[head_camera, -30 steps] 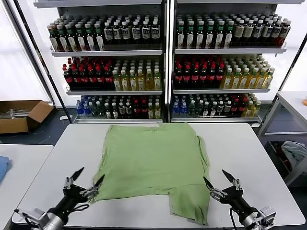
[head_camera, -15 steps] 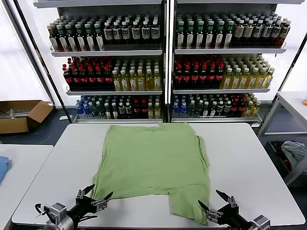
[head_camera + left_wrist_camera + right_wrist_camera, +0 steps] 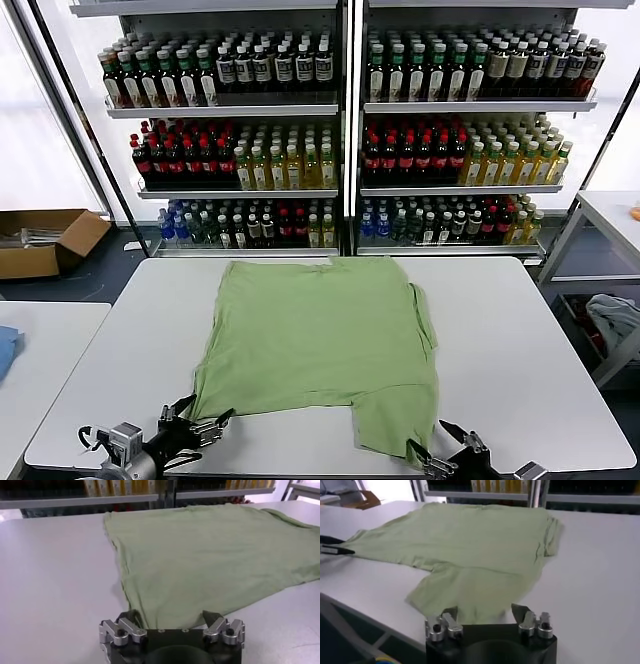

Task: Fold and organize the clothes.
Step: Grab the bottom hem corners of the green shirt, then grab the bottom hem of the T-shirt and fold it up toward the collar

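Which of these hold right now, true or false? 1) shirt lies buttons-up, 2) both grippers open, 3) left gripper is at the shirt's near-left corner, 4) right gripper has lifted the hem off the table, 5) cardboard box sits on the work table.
1) False. The shirt shows a plain green side, with no buttons or logo visible.
2) True. The left gripper and right gripper both have spread fingers.
3) True. It sits low at the table edge by that corner.
4) False. The hem lies flat; the right gripper holds nothing.
5) False. The cardboard box is on the floor beyond the table, to the robot's left.
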Available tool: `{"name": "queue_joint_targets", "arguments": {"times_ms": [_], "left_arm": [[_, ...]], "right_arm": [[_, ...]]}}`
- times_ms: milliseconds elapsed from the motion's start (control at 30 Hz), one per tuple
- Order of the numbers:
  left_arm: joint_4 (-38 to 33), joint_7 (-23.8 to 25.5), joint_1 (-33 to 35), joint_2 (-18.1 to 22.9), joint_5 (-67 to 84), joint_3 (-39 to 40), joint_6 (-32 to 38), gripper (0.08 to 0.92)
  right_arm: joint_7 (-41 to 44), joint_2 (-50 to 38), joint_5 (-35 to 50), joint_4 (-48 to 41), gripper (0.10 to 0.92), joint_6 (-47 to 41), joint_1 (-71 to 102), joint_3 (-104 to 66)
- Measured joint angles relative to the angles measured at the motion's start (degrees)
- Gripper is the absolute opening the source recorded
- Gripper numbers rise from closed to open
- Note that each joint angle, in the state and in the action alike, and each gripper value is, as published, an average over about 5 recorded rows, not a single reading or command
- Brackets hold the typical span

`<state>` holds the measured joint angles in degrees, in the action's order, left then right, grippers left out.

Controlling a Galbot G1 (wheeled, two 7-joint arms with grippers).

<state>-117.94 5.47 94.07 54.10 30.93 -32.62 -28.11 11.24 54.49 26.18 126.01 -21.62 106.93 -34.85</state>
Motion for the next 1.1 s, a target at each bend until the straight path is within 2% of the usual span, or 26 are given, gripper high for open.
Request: {"name": "queue_joint_targets", "arguments": {"times_ms": [367, 500, 767, 1100], "left_arm": [[-0.67, -0.61, 1.47, 1.18, -1.48, 0.91, -0.09, 0.438], [-0.46, -0.85, 1.75, 1.27, -1.64, 0.70, 0.24, 0.325], [-1.50, -1.21, 2.86, 1.84, -2.46, -0.09, 0.92, 0.112], [-6.17, -1.91, 7.18, 2.81, -4.85, -1.72, 0.00, 0.092]], "right_arm": [[0.57, 0.97, 0.28, -0.86, 0.195, 1.33, 0.07, 1.27], [1.31, 1.37, 0.49, -1.31, 0.113, 2.63, -0.25, 1.47], [4.24, 1.25, 1.80, -0.53, 0.105, 7.83, 1.42, 0.27], [10.29, 1.17, 5.05, 2.67, 0.105, 15.35, 10.53, -3.96]]}}
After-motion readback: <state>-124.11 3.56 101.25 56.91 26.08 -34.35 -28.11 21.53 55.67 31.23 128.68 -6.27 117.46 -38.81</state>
